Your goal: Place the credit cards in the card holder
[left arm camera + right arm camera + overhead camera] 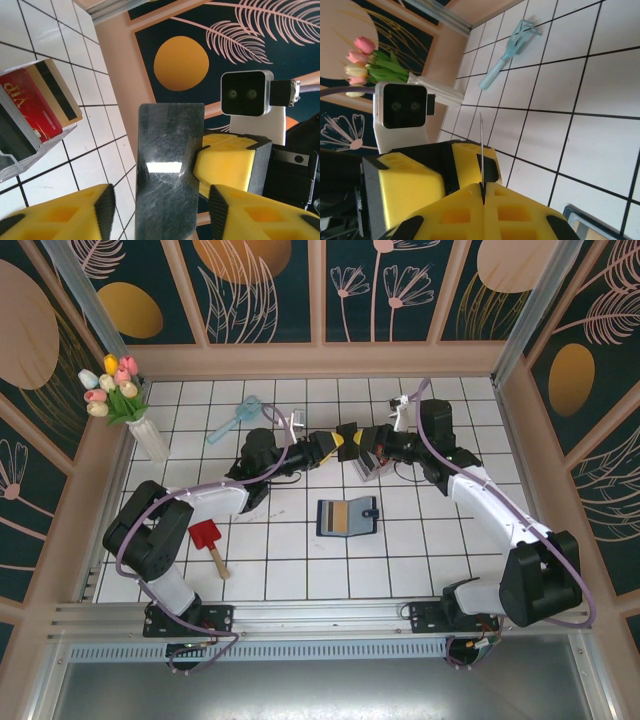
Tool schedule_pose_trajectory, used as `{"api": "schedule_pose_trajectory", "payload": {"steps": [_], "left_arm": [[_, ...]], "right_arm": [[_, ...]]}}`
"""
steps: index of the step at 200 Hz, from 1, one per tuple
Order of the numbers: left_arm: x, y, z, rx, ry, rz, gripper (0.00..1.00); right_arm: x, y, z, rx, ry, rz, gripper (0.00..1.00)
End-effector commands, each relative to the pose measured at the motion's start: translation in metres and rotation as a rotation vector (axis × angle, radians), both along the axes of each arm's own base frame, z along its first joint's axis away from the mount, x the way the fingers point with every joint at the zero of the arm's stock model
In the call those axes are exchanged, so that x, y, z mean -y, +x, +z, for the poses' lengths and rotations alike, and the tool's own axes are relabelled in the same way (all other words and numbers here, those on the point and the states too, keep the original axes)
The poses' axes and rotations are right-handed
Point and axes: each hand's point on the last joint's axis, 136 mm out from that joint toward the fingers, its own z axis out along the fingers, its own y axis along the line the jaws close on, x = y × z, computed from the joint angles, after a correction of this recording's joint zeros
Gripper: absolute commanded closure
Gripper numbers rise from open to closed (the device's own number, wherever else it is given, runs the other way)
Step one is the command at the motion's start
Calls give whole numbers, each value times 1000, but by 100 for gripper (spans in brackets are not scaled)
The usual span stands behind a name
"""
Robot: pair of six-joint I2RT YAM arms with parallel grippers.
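L pincer (pixel 162 200) gapes round black card (pixel 170 145); R pincer (pixel 482 187) clamps it.

The top view looks steeply down from behind the arm bases over the whole tabletop (pixel 300 570). The wrist cameras, close behind the left pincer (pixel 162 212) and right pincer (pixel 482 189), face each other, sharing the black card (pixel 170 160): broadside versus edge-on.

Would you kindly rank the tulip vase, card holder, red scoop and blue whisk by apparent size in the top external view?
1. tulip vase
2. card holder
3. blue whisk and red scoop: they look alike in length, so I leave them unranked.
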Motion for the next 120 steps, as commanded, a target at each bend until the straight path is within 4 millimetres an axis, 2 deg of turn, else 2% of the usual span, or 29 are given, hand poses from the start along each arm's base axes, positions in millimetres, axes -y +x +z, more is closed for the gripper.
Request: {"api": "schedule_pose_trajectory", "payload": {"steps": [1,23,50,66,72,82,88,100,109,120], "left_arm": [[-1,-5,8,38,-31,-20,55],[-3,-6,10,41,-36,-8,74],[-7,-7,10,42,-37,6,92],[-8,-10,9,31,-40,4,100],[-8,-11,8,28,-40,1,100],[-9,-12,2,7,-29,0,100],[-11,-13,-2,-3,-21,7,100],[-14,-16,-15,-31,7,16,100],[-17,-18,-30,-61,47,27,100],[-24,-23,-52,-100,112,54,100]], "right_arm": [[-2,-4,15,35,61,38,100],[0,-3,7,12,47,30,100],[6,0,-7,-24,28,5,100],[12,-2,-18,-51,-11,-8,96],[13,-3,-22,-57,-26,-13,92],[19,-5,-33,-79,-56,-40,76],[23,-6,-40,-100,-75,-58,71],[30,-10,-60,-152,-114,-89,66],[36,-15,-78,-199,-147,-114,62],[46,-23,-103,-264,-202,-160,62]]}}
